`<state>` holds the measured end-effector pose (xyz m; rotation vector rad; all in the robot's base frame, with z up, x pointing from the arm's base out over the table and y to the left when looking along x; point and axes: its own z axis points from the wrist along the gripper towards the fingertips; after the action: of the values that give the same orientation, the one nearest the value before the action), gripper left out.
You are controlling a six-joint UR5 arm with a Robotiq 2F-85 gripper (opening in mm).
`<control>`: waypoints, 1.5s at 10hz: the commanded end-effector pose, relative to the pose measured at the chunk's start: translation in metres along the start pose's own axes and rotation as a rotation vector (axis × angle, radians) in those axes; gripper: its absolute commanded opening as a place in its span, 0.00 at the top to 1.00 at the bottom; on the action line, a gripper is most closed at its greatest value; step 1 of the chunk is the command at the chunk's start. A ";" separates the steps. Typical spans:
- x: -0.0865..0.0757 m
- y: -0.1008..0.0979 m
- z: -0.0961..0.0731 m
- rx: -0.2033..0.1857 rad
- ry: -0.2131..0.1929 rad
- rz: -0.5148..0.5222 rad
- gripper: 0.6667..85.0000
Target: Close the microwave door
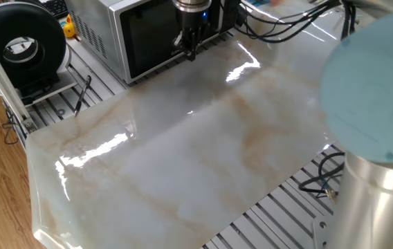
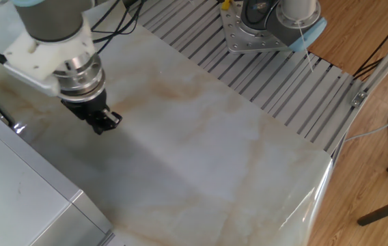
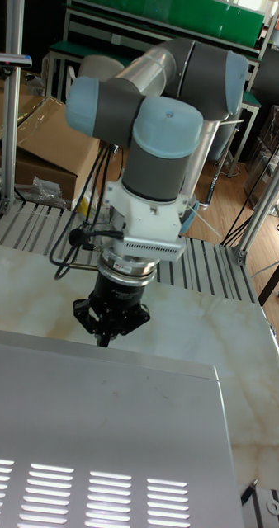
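Observation:
The microwave [image 1: 96, 28] stands at the back of the table, a silver-white box with vented sides. Its door [image 1: 151, 38], the dark glass front, lies flush with the body. My gripper [image 1: 190, 54] hangs pointing down just in front of the door's lower edge, above the marble surface. Its fingers [image 2: 104, 123] are pressed together with nothing between them. From the other side only the microwave's grey top [image 2: 16, 198] shows, and the gripper stands a little off its front edge. The tall fixed view shows the gripper [image 3: 101, 340] right behind the microwave's top [image 3: 98, 429].
A round black fan-like device [image 1: 20, 45] sits left of the microwave, with a small yellow object [image 1: 68, 28] behind it. A glossy marble sheet [image 1: 183, 159] covers the slatted table. The arm's base [image 2: 276, 27] and cables are at the far side; a large arm joint [image 1: 376, 104] blocks the right foreground.

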<state>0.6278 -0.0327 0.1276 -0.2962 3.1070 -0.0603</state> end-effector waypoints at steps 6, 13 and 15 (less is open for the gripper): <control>0.036 0.035 -0.063 0.020 0.013 -0.020 0.99; 0.024 0.019 -0.041 0.026 -0.045 -0.073 0.99; 0.024 0.020 -0.045 0.022 -0.044 -0.068 0.99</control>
<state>0.5993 -0.0158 0.1696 -0.4002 3.0578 -0.1073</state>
